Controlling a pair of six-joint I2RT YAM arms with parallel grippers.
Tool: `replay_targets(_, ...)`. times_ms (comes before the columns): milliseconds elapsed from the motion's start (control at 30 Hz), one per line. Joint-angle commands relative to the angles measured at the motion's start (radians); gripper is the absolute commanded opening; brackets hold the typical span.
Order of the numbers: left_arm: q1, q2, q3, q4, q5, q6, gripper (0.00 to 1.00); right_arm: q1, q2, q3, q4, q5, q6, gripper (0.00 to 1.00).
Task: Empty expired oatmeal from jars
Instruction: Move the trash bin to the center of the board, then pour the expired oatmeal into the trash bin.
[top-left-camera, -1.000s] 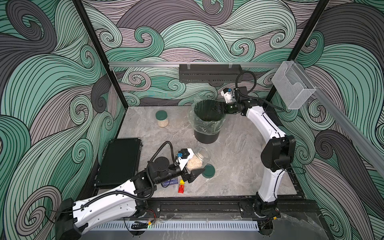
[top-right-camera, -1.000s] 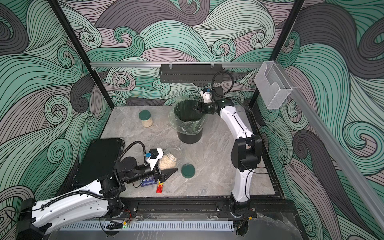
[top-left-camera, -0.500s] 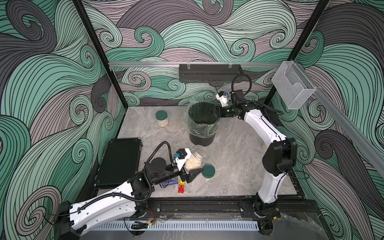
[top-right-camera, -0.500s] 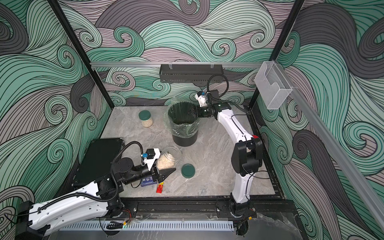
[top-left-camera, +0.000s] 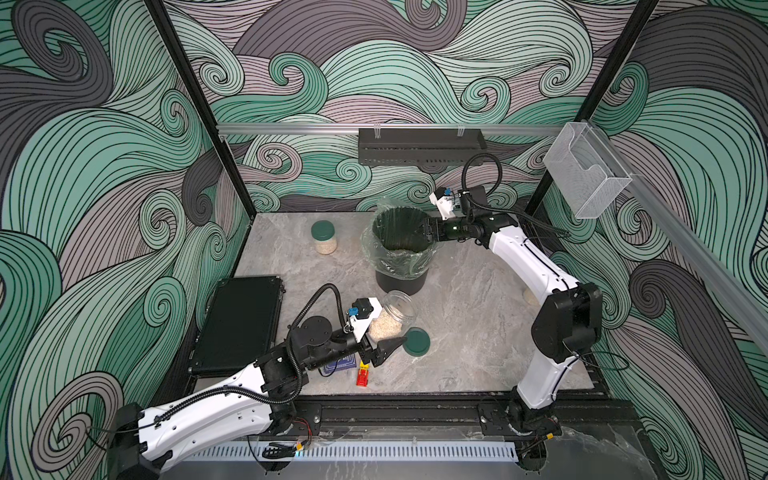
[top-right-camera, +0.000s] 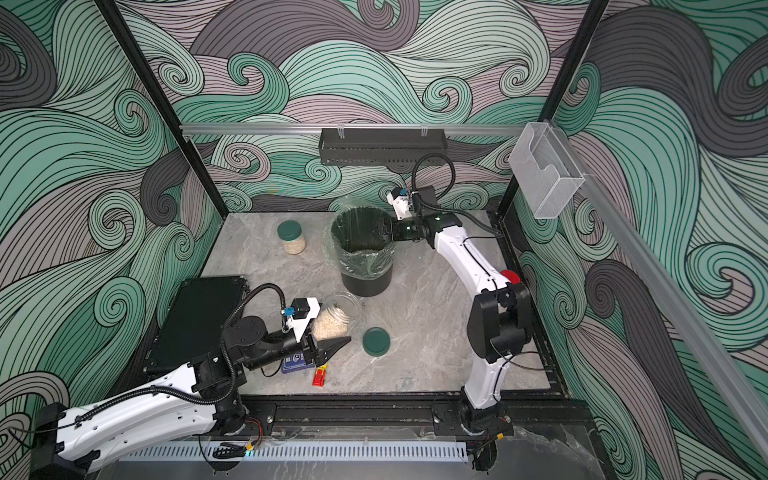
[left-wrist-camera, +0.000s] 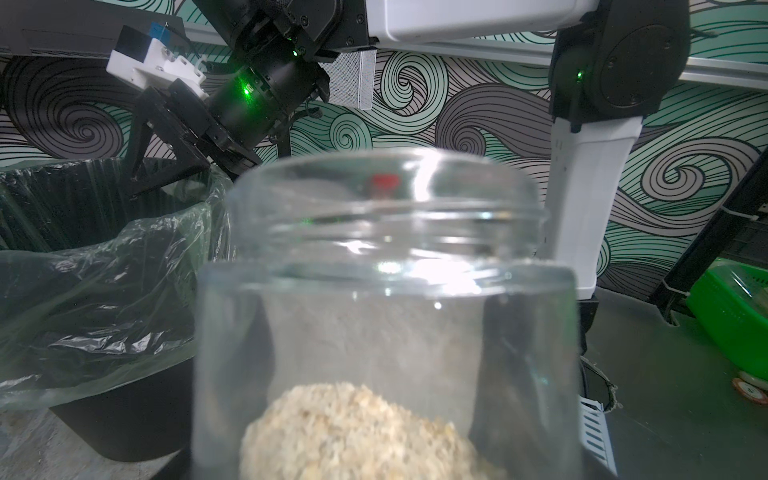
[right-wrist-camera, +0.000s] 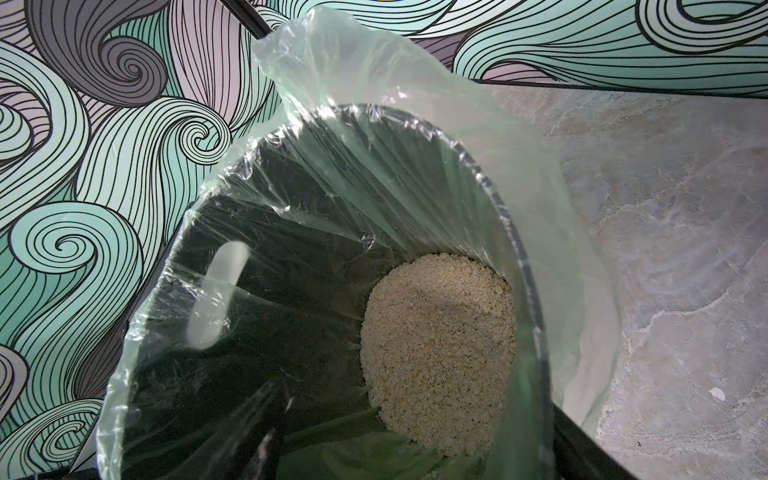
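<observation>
Our left claw (top-left-camera: 384, 334) is closed around the open jar (top-left-camera: 398, 305) near the front of the worktop (top-left-camera: 478, 299). The jar is held about upright, its open mouth facing up — the oatmeal (left-wrist-camera: 365, 428) lies heaped at the base end. The bin stands just beyond the jar, near but apart, so we judge the right arm, the nearer arm, must carry the jar on over the rim. Our right claw (top-left-camera: 426, 232) sits at the bin's rim on its own side — gripping or merely open there, we cannot tell.
</observation>
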Motion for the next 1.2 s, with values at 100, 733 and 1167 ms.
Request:
replay_targets(100, -0.005, -0.031, 0.01, 0.098, -0.022, 0.002, 0.65, 0.01, -0.066, 0.007, -0.065, 0.048, -0.002, 0.93)
replay_targets(733, -0.003, 0.065, 0.213, -0.013, 0.005, 0.062, 0.65, 0.081, -0.766, -0.388, -0.017, -0.09, 0.242, 0.99)
replay_targets(1167, -0.003, 0.119, 0.29, -0.042, 0.063, 0.125, 0.65, 0.277, -0.83, -0.481, 0.147, -0.246, 0.382, 0.99)
